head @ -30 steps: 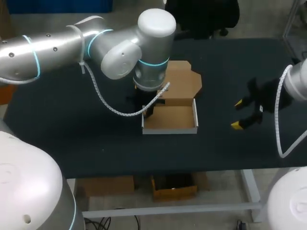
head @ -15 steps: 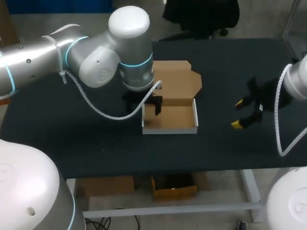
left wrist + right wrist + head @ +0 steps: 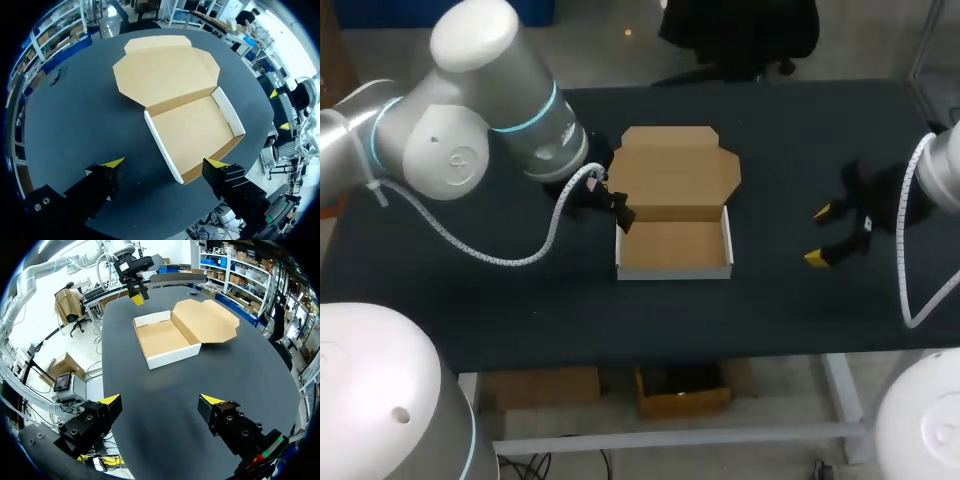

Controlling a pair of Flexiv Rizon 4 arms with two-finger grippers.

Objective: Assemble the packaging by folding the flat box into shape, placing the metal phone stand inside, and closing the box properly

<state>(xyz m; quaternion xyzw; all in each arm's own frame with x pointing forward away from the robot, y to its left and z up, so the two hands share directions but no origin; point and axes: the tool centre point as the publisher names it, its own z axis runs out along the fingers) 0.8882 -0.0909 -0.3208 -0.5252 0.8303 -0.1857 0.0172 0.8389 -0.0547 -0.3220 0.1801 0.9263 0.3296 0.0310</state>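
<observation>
The cardboard box (image 3: 675, 248) lies on the black table as a shallow open tray with white outer walls. Its lid (image 3: 675, 168) lies flat behind it, still joined at the back wall. My left gripper (image 3: 610, 208) hangs just off the tray's rear left corner, apart from it. In the left wrist view this gripper (image 3: 165, 163) is open above the tray (image 3: 192, 135), with nothing between its fingers. My right gripper (image 3: 823, 236) stands open to the right of the box and holds nothing. From the right wrist, that gripper (image 3: 161, 399) faces the tray (image 3: 162, 340) across bare table. No phone stand shows.
The table (image 3: 470, 300) is a black mat with open surface left, right and in front of the box. Its front edge runs close below the tray. My left arm's white cable (image 3: 500, 258) loops over the table left of the box.
My left gripper has opened and drawn back to the left, away from the tray's left wall, and the arm has swung left with it. The box and my right arm stay put.
</observation>
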